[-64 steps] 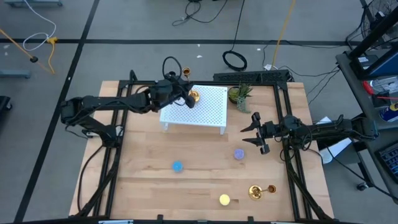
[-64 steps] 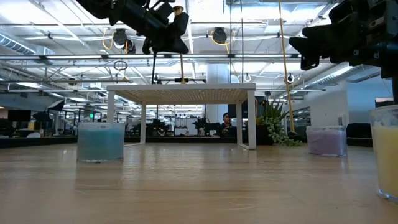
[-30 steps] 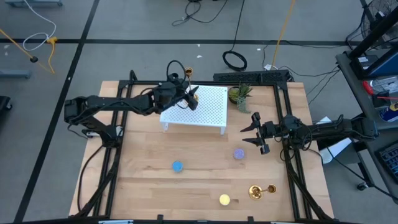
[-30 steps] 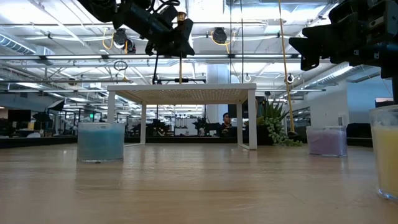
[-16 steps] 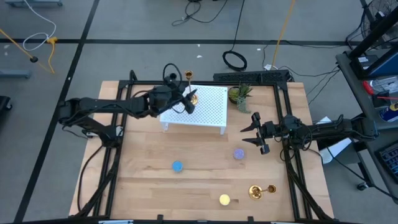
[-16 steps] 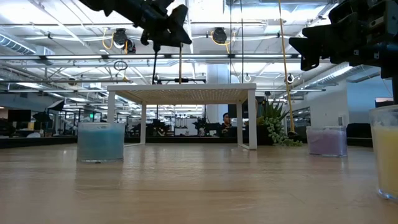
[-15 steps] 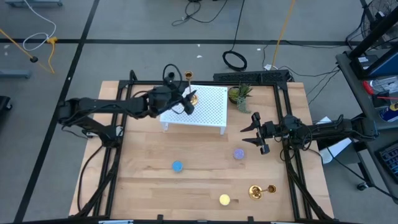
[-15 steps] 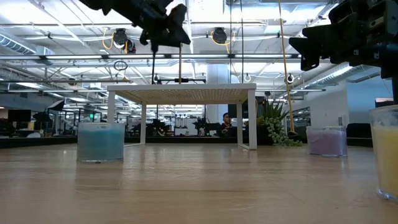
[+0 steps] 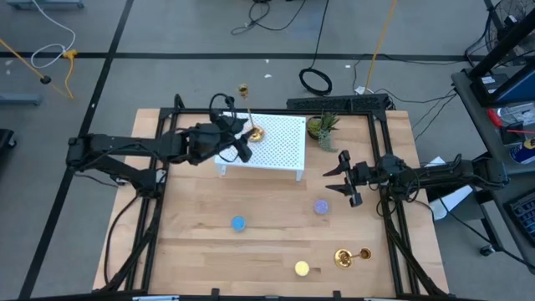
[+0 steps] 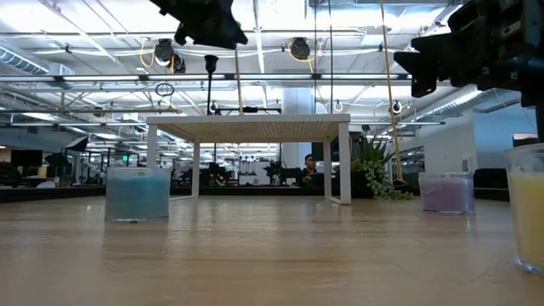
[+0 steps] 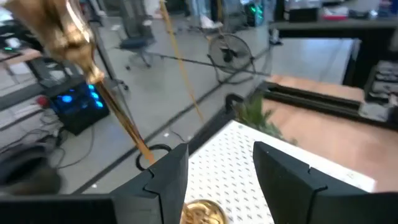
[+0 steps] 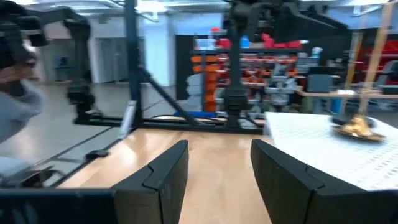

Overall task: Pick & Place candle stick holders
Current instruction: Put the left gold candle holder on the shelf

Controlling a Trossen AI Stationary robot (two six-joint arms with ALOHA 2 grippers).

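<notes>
Gold candle stick holder (image 9: 254,132) shiny metal; white perforated stand (image 9: 280,146) matt; table (image 9: 201,242) wood.

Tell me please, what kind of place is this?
Probably a robotics lab or workshop: cables lie on the taped concrete floor, storage shelves stand behind the wooden table, and ceiling trusses run overhead.

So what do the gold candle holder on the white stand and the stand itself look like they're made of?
The gold candle holder looks like polished metal, maybe brass: its base and stem shine brightly and mirror the light in the left wrist view. The white stand looks like painted sheet metal or plastic: a thin, flat, matte top pierced by an even grid of small holes. I can't tell which.
</notes>
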